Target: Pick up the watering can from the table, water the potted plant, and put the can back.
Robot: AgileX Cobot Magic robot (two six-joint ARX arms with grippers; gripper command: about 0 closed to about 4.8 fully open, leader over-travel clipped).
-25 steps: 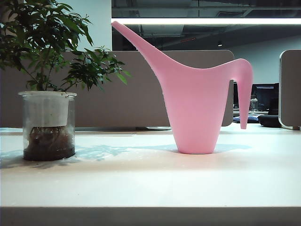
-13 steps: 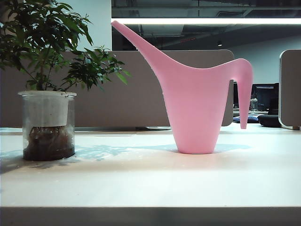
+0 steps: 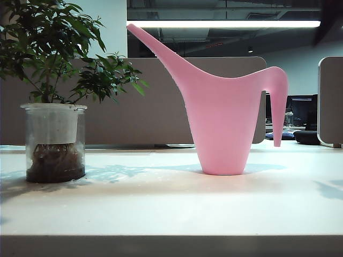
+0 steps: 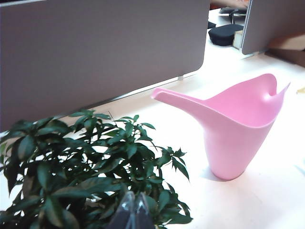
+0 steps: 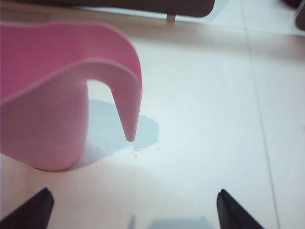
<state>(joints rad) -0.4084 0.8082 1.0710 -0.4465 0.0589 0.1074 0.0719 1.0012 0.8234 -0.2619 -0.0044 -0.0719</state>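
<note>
Watering can (image 3: 222,123) beside potted plant (image 3: 53,96)

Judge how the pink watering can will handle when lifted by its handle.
The watering can looks like rigid, smooth plastic, so probably light but slippery. Its narrow base and long spout suggest it tips easily. The open right end effector hangs near the handle.

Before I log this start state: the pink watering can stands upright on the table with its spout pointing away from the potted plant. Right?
Not quite. The pink watering can does stand upright on the table, but its spout points toward the potted plant, as the exterior view shows.
</note>
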